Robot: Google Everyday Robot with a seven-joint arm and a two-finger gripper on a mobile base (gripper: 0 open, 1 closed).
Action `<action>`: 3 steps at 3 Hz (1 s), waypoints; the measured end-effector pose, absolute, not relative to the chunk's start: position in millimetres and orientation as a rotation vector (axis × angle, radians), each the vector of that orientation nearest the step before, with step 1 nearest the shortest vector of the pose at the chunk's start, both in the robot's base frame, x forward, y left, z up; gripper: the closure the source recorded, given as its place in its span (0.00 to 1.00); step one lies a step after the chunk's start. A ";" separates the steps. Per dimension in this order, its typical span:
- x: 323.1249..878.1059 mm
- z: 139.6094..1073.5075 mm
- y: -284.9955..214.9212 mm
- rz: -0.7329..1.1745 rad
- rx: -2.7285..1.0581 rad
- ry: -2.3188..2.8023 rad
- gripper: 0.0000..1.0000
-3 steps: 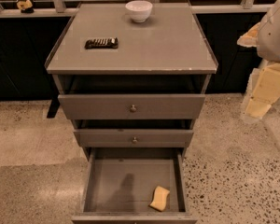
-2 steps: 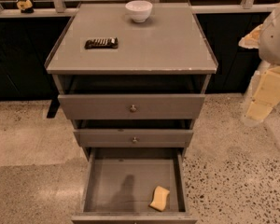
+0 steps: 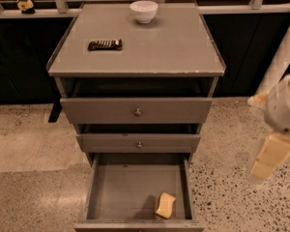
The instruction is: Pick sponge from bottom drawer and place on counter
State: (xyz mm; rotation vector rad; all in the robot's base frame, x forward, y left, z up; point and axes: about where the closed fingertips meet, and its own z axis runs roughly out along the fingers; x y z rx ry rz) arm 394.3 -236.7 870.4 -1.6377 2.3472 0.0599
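The yellow sponge lies in the front right corner of the open bottom drawer, slightly tilted against the front wall. The counter is the grey top of the cabinet above. My gripper, white with cream parts, hangs at the right edge of the view. It is beside the cabinet at about the height of the middle drawer, well right of and above the sponge. It holds nothing that I can see.
A white bowl stands at the back of the counter and a dark bar with pale markings lies at its left. The two upper knobbed drawers are slightly pulled out. Speckled floor surrounds the cabinet.
My gripper has moved downward along the right side of the cabinet. The sponge, drawers and counter items have not moved.
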 end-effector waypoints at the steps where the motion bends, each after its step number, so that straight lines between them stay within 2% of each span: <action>1: 374.4 787.0 -251.5 0.121 -1.586 2.457 0.00; 3: 362.0 634.5 -284.0 0.230 -1.534 2.658 0.00</action>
